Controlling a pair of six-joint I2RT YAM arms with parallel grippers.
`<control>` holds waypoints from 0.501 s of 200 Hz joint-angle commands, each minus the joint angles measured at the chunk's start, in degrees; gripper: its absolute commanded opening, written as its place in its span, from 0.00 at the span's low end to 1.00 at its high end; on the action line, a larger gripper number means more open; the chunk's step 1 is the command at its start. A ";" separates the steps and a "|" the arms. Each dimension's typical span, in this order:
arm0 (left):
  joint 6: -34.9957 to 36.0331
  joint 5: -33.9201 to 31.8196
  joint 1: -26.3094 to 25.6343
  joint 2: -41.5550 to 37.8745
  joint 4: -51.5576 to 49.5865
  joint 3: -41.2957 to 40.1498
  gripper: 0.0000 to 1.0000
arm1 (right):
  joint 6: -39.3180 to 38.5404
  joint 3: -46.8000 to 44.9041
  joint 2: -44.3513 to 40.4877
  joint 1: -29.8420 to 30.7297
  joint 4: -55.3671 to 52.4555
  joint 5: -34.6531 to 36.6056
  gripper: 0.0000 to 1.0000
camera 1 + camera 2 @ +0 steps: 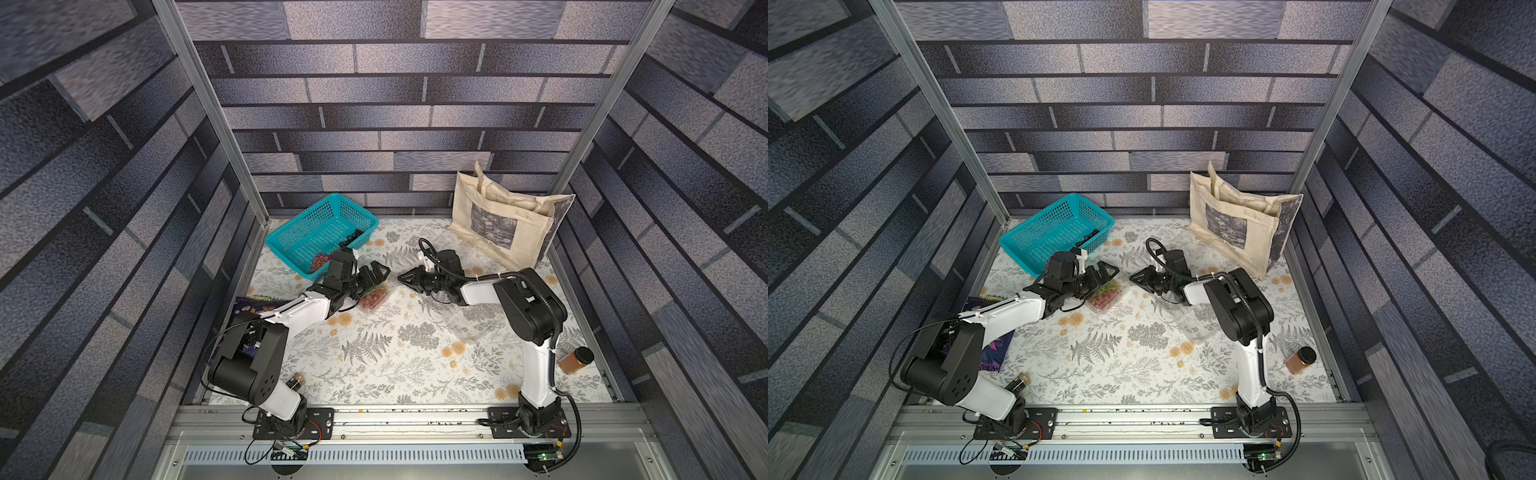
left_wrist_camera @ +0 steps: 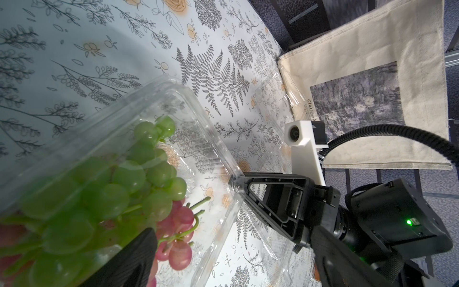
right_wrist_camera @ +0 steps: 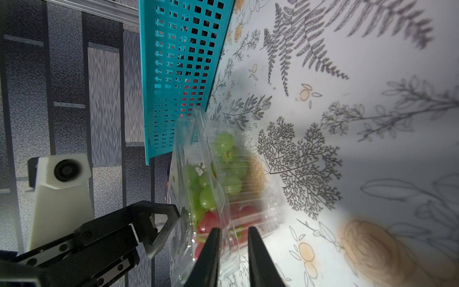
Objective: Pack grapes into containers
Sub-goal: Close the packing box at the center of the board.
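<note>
A clear container (image 1: 376,300) at mid-table holds green grapes (image 2: 139,179) and red grapes (image 2: 178,256). Its lid (image 2: 188,119) is tilted over the fruit. My left gripper (image 2: 231,263) is open and hovers above the container, its fingers clear of the grapes. My right gripper (image 3: 233,238) comes in from the other side with its jaws narrow, pinching the clear lid edge at a corner. In both top views the two grippers face each other over this container. Black grapes (image 1: 353,237) and another red bunch (image 1: 320,261) lie in the teal basket (image 1: 299,232).
An empty clear container (image 1: 469,324) lies in front of the right arm, another (image 1: 486,249) by the beige tote bag (image 1: 507,216) at the back right. A brown spice jar (image 1: 575,359) lies at the right edge. A dark packet (image 1: 253,305) sits under the left arm.
</note>
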 commanded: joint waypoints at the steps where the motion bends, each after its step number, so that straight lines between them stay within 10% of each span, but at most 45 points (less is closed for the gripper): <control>1: 0.97 -1.13 -0.44 0.32 -3.23 -1.42 1.00 | 0.69 -1.29 2.05 0.49 0.51 0.13 0.22; 100: 1.05 -1.28 -0.48 0.27 -2.99 -2.00 1.00 | 0.94 -1.49 3.14 1.77 1.28 0.52 0.14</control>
